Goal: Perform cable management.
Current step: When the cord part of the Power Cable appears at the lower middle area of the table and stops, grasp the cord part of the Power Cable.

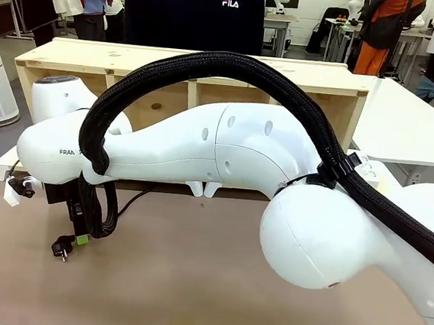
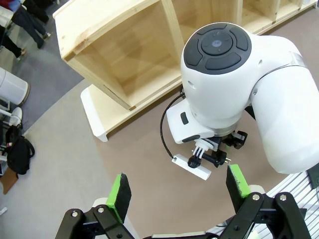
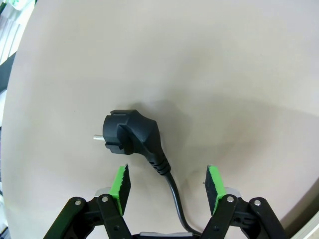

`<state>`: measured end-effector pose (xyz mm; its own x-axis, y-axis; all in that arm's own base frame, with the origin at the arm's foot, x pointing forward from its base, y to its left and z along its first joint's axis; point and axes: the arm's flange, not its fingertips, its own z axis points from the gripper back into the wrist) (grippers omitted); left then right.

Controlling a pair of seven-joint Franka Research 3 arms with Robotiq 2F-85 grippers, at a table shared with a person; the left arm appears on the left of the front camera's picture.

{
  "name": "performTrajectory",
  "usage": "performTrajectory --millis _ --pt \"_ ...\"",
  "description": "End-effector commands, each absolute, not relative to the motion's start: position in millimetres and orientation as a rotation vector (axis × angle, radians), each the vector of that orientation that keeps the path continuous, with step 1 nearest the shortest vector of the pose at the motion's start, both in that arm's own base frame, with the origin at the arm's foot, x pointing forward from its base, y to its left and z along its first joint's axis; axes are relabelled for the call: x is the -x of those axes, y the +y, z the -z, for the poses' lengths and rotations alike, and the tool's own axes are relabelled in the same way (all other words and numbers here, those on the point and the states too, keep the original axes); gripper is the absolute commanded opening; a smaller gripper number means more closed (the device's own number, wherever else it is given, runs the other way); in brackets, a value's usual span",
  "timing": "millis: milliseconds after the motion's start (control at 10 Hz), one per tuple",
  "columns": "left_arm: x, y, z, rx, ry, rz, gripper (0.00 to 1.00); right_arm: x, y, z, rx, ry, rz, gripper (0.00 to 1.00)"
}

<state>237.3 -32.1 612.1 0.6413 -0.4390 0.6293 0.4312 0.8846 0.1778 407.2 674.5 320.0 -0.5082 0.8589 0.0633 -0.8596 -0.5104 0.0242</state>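
Observation:
The cable's round black plug (image 3: 129, 133) lies flat on the brown tabletop, its pins pointing to the table's near side. Its thin black cord (image 3: 172, 186) runs down from the plug between the green pads of my right gripper (image 3: 168, 185). The jaws stand apart on either side of the cord, and neither pad touches it. In the front view the right arm reaches across to the table's left. There its gripper (image 1: 80, 230) points down just above the plug (image 1: 61, 249). My left gripper (image 2: 178, 186) hangs high off to the side of the right wrist, open, with nothing between its pads.
A wooden shelf unit (image 1: 188, 64) lies along the table's far side, with a white strip (image 2: 94, 114) at its foot. A person in a dark top (image 1: 193, 10) stands behind it. The thick braided hose (image 1: 234, 64) arches over the right arm. Bare tabletop (image 1: 191, 268) spreads in front.

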Motion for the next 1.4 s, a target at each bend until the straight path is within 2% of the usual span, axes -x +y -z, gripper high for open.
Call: performTrajectory --millis 0,300,1300 --pt "-237 -31 -612 -0.011 -0.722 0.494 1.0 -418 696 -321 -0.035 0.022 -2.115 0.78" --pt "-237 -31 -612 -0.011 -0.722 0.494 1.0 -405 676 -317 -0.068 0.008 -2.111 0.78" --pt "-237 -31 -612 -0.011 -0.722 0.494 1.0 -406 681 -312 -0.07 0.027 -2.127 0.78"
